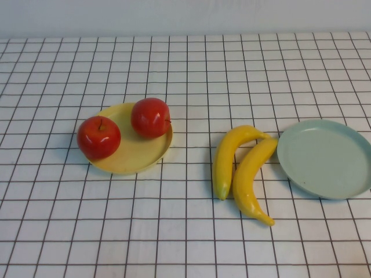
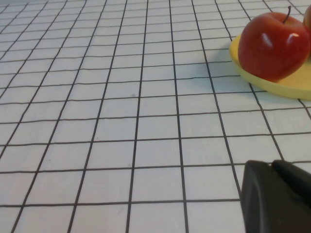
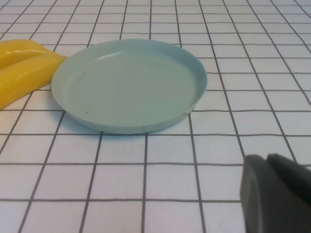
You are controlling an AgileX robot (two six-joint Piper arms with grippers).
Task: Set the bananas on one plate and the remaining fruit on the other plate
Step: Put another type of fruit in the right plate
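Two red apples (image 1: 98, 137) (image 1: 151, 117) sit on the pale yellow plate (image 1: 136, 155) at the left. Two yellow bananas (image 1: 223, 156) (image 1: 253, 176) lie side by side on the cloth, just left of the empty pale blue-green plate (image 1: 324, 157). Neither gripper shows in the high view. In the left wrist view my left gripper (image 2: 272, 164) is shut and empty, low over the cloth, apart from the near apple (image 2: 272, 46) and yellow plate (image 2: 291, 87). In the right wrist view my right gripper (image 3: 266, 158) is shut and empty, short of the blue-green plate (image 3: 126, 82); the banana ends (image 3: 24, 73) lie beside it.
The table is covered by a white cloth with a dark grid (image 1: 185, 243). A pale wall (image 1: 185, 14) runs along the far edge.
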